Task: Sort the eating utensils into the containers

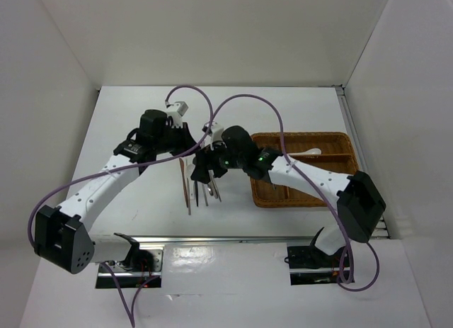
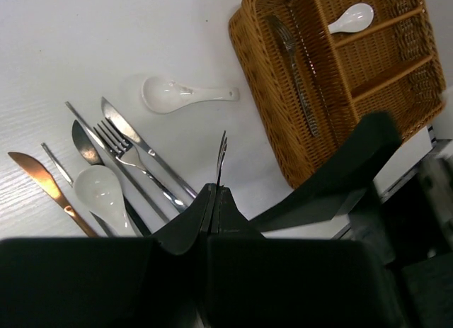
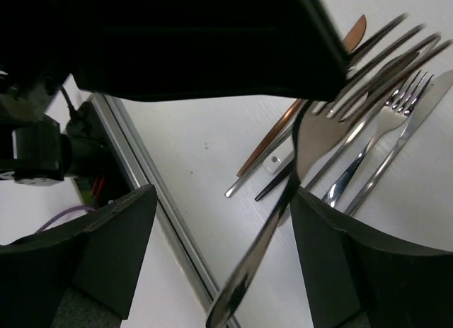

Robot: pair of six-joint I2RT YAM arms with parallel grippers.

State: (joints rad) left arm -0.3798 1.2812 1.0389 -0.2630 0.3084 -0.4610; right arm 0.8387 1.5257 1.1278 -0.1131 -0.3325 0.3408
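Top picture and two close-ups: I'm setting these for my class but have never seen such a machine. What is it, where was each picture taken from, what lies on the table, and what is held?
These are two robot arms bolted to a table. The top picture looks down from above and behind them: left arm on the left, right arm on the right. Each close-up comes from a camera on one wrist. On the table lies cutlery, including a silver knife, a silver fork, a copper-coloured knife and two white spoons, beside a wicker tray with a fork and a spoon in it. The left fingers are shut on another fork; the right fingers stand open on either side of its handle.
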